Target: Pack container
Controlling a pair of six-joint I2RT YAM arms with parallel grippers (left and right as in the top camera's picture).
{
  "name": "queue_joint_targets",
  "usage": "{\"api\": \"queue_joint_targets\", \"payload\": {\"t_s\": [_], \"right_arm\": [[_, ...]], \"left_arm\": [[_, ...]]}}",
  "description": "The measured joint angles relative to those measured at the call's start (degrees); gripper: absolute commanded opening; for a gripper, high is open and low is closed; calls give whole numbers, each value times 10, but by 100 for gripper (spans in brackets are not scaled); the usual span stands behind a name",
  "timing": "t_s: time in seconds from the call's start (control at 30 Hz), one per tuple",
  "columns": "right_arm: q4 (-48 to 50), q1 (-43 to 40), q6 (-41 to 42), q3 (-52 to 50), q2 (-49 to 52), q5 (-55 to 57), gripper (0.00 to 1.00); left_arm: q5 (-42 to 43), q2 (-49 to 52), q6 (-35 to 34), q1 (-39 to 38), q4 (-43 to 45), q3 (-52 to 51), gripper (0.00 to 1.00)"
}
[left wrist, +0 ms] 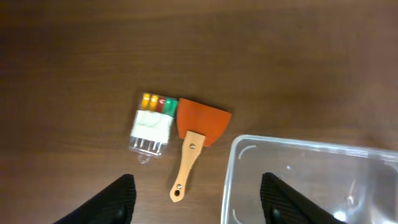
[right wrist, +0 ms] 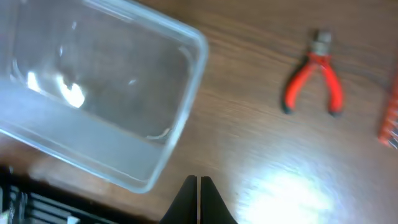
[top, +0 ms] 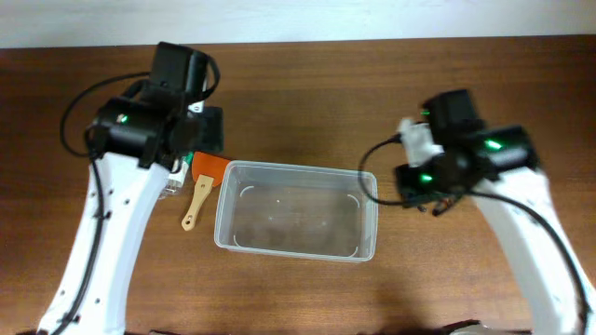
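The clear plastic container (top: 296,210) sits empty mid-table; it also shows in the left wrist view (left wrist: 311,180) and the right wrist view (right wrist: 93,93). An orange scraper with a wooden handle (left wrist: 193,146) lies left of it (top: 200,191). A clear pack of coloured pieces with a white label (left wrist: 152,124) lies beside the scraper. My left gripper (left wrist: 196,199) is open and empty above the scraper's handle and the container's left end. My right gripper (right wrist: 198,202) is shut and empty, right of the container. Red-handled pliers (right wrist: 314,78) lie on the table beyond it.
A red object (right wrist: 390,118) shows at the right edge of the right wrist view. The table's far edge (top: 298,39) runs along the top of the overhead view. My right arm (top: 447,158) hides the pliers from overhead.
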Motion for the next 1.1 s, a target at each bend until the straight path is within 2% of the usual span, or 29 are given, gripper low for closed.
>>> {"api": "queue_joint_targets", "payload": {"t_s": [0.23, 0.57, 1.1], "right_arm": [[56, 72, -28, 0, 96, -7, 4], [101, 82, -58, 0, 202, -10, 4], [179, 82, -61, 0, 224, -10, 7]], "left_arm": [[-10, -2, -41, 53, -12, 0, 79], [-12, -2, -75, 123, -13, 0, 83], [-11, -2, -77, 129, -13, 0, 83]]}}
